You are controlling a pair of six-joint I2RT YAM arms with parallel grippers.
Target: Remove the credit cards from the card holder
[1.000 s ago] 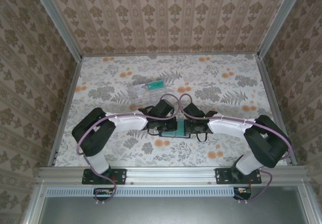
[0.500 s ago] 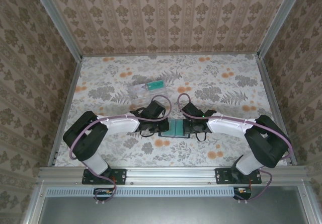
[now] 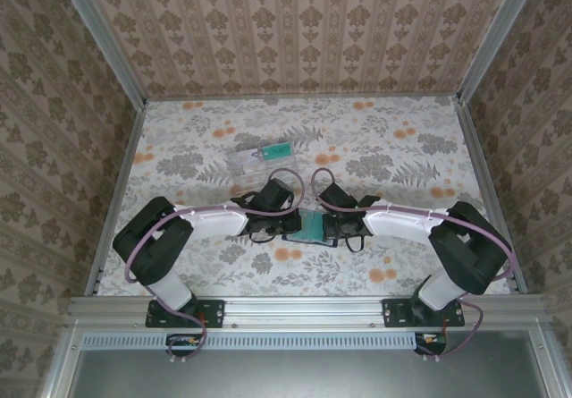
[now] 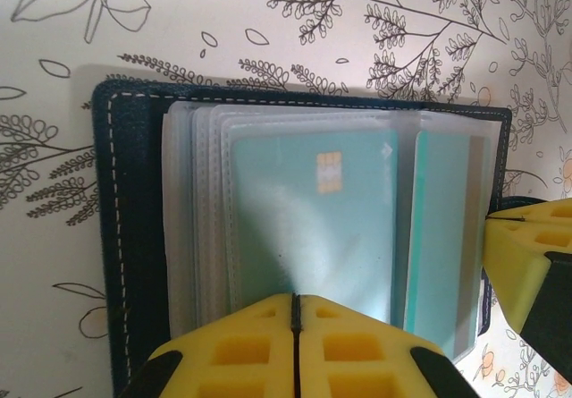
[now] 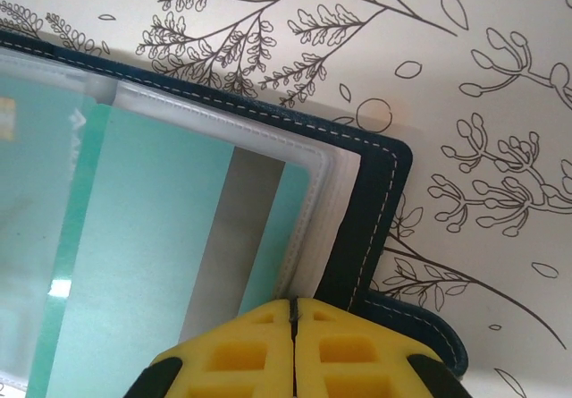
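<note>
The card holder [image 4: 134,237] lies open on the floral table, dark navy with clear sleeves. One teal credit card [image 4: 313,210] with a gold chip sits in the left sleeve. A second credit card [image 4: 442,237] with a grey stripe sits in the right sleeve. My left gripper [image 4: 295,298] is shut, its yellow tips resting on the near edge of the chip card's sleeve. My right gripper [image 5: 293,304] is shut at the middle of the card holder's right edge, beside the striped card [image 5: 161,237]. From above, both grippers [image 3: 286,226] [image 3: 333,227] flank the card holder [image 3: 310,228].
A clear plastic box [image 3: 259,161] with something green inside lies behind the left gripper. Patterned walls and metal rails [image 3: 116,192] bound the table [image 3: 402,148]. The right gripper's yellow finger [image 4: 527,255] touches the holder's right edge in the left wrist view.
The left arm has drawn back to the left, uncovering more of the card holder. The right gripper has edged slightly left. Both grippers stay shut.
</note>
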